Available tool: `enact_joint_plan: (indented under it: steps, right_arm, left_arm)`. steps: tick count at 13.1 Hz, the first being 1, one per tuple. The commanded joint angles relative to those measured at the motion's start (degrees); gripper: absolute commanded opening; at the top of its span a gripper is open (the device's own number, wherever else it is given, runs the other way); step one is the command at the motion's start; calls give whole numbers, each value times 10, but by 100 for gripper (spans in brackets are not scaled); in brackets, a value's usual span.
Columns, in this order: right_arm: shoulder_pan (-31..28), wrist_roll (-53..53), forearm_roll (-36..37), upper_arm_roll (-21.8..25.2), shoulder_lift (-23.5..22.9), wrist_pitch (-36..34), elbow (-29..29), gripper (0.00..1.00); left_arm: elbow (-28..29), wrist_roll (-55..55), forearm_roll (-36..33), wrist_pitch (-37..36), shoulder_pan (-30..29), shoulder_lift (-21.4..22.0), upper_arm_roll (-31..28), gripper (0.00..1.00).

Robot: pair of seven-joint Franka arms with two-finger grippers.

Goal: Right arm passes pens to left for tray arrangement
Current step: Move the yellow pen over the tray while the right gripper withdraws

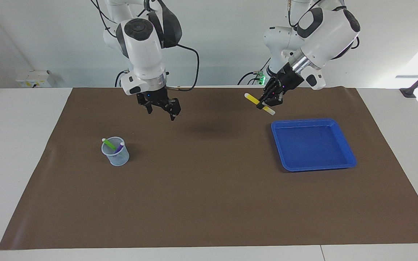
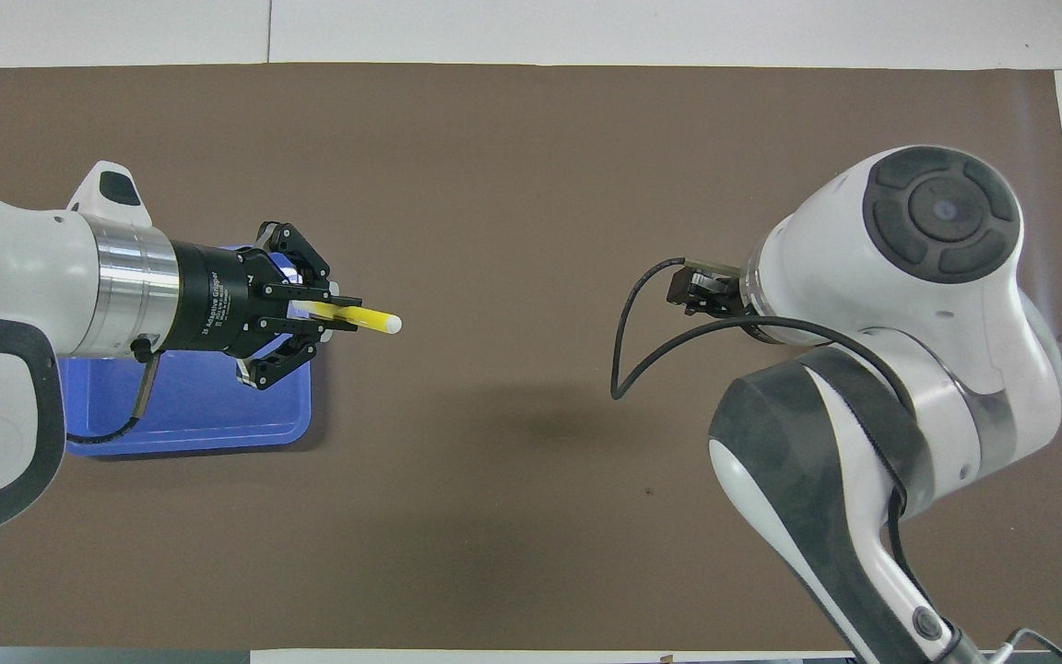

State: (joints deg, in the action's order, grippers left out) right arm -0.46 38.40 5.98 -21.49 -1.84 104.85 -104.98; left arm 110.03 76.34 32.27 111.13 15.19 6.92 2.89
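My left gripper (image 1: 265, 103) (image 2: 342, 314) is shut on the yellow pen (image 1: 251, 98) (image 2: 374, 320), held slanted in the air over the edge of the blue tray (image 1: 312, 143) (image 2: 199, 406) that faces the right arm's end. The pen's whitish tip points toward the right arm. Over bare mat my right gripper (image 1: 162, 111) hangs open with nothing in it; in the overhead view its own arm hides it. The green pen (image 1: 109, 143) and the purple pen (image 1: 119, 148) stand in a pale mesh cup (image 1: 115, 154) toward the right arm's end.
A brown mat (image 1: 209, 199) covers most of the white table. A black cable (image 2: 623, 369) loops off the right arm's wrist. The tray holds nothing.
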Motion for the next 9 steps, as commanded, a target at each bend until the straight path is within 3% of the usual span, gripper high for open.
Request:
enact_joint_plan:
  steps: [1,5,9]
  right_arm:
    - [-13,-98,81,0,18,14,-54,100]
    - [-21,-157,197,8,-4,91,-106,99]
    - [-27,-176,206,56,-4,156,-144,95]
  left_arm:
    - [25,-141,-12,-25,-17,23,0,0]
    - [49,-342,-63,-28,-33,20,-1,0]
    - [54,-542,-155,-31,-63,-15,-1,0]
